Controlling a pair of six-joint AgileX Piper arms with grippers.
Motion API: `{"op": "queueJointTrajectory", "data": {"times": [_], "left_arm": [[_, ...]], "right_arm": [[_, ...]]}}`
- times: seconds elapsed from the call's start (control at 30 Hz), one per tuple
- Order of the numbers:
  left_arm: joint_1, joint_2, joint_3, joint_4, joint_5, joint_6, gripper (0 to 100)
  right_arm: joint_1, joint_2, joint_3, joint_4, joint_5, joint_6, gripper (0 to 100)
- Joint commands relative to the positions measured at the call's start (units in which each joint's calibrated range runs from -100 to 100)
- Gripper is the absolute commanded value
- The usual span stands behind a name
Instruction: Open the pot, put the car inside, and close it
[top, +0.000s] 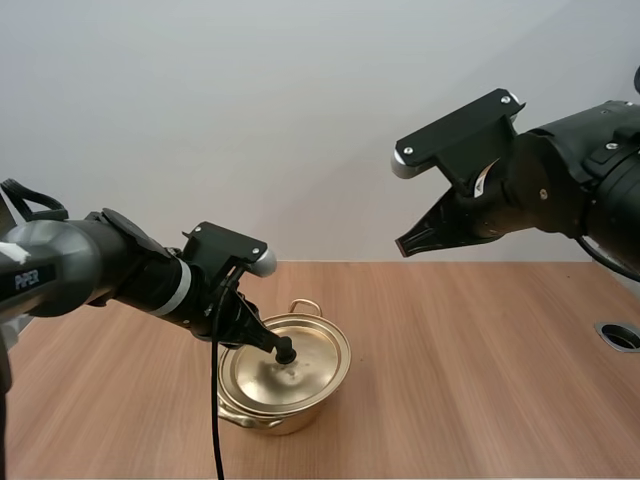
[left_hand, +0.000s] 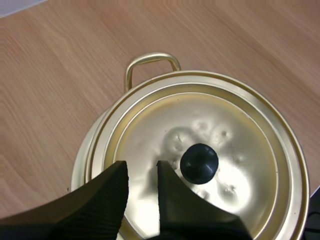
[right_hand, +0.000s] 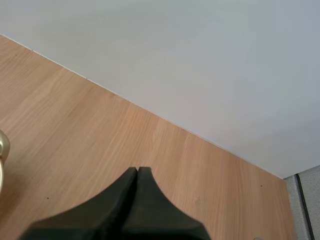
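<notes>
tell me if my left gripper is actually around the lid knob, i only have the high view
Observer: No. In the left wrist view the left gripper is open, and the knob sits just outside one finger, not between the two.
Operator: is the lid on the pot properly
Observer: From that wrist view the lid rests on the pot, its edge inside the rim by the handle.
Operator: and the right one
Observer: The right wrist view shows the right gripper shut on nothing, above bare table.
</notes>
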Motion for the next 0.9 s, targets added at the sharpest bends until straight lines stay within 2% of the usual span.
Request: {"op": "queueJointTrajectory", "data": {"times": [0.0, 0.17, 0.33, 0.47, 0.87], "left_arm": [[-0.04, -0.6, -1.2, -1.5, 4.5, 0.1, 36], [-0.04, -3.0, -3.9, -6.2, 13.2, 1.1, 36], [-0.04, -3.1, -3.8, -6.0, 17.7, 1.3, 35], [-0.04, -3.1, -3.8, -8.8, 24.3, 2.4, 33], [-0.04, 4.4, -1.2, -6.8, 24.0, 3.1, 33]], "right_arm": [[0.0, 0.0, 1.1, 0.0, -1.4, 0.0, 0], [0.0, 0.0, 3.1, -0.2, -3.2, 0.0, 0], [0.0, 0.0, 3.1, -0.4, -3.4, 0.0, 0], [0.0, 0.0, 3.1, -0.4, -3.5, 0.0, 0], [0.0, 0.0, 3.1, -0.4, -3.5, 0.0, 0]]}}
